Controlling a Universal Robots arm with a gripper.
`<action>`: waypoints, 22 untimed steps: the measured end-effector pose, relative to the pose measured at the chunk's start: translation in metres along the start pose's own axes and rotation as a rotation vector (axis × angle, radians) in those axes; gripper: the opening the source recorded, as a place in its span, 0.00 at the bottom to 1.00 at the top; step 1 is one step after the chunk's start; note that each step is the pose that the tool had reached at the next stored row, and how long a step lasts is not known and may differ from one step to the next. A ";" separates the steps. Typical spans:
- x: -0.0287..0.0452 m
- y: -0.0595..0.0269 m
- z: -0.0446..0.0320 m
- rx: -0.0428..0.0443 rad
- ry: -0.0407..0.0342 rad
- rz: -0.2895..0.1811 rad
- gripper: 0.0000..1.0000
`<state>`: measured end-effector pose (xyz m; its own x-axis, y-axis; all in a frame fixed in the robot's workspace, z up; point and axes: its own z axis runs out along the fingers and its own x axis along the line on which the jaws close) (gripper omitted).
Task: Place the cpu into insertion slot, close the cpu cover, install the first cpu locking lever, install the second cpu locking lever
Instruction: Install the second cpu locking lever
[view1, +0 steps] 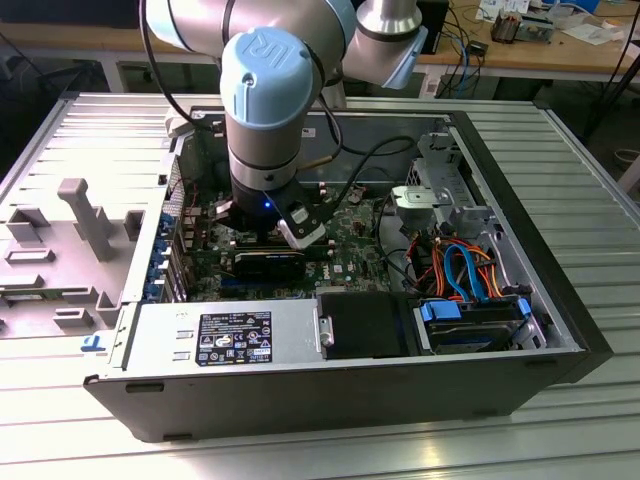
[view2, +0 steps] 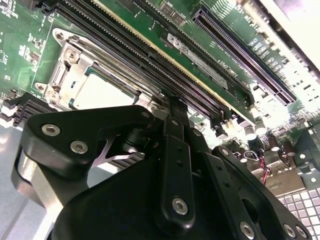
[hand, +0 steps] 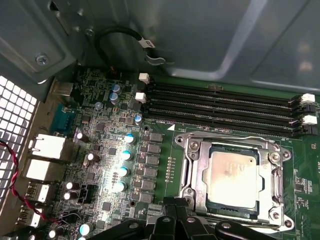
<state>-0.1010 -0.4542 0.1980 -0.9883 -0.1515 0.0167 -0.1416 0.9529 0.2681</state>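
The black fingers (view2: 172, 107) of the gripper (hand: 172, 212) seem pressed together into one narrow tip with nothing between them, but the tip is partly hidden by the gripper's own body, so I say this as a judgement. In the second wrist view this tip stands at the edge of the socket, just beside the thin silvery metal cpu cover (hand: 232, 182), and I cannot tell if it touches the metal. A narrow closed tip suits pushing on a thin part better than grasping, so probably the work now concerns the cover or a lever at that edge.

The small square cpu with the silvery-grey top (hand: 232, 177) lies flat inside the square insertion slot with the metal rim (hand: 192, 175). The cover frame seems to lie down around it, with the chip showing through the cut-out. So the cpu is just beyond the fingers, near but not held.

Further out are the long black memory slots (hand: 220, 107), parallel beside the socket, on the green motherboard (hand: 165, 150). In the exterior view the arm reaches down into the open grey computer case (view1: 330, 400), which rests on the ribbed metal worktop (view1: 590, 190).
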 end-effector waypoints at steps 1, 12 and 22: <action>0.0000 0.0000 0.0002 -0.0001 -0.0001 0.000 0.11; 0.0014 -0.0050 -0.0025 0.0002 -0.0002 0.000 0.11; -0.0003 0.0013 -0.0073 0.0081 0.0017 0.001 0.11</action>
<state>-0.1005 -0.4548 0.2054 -0.9883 -0.1512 0.0186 -0.1412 0.9552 0.2602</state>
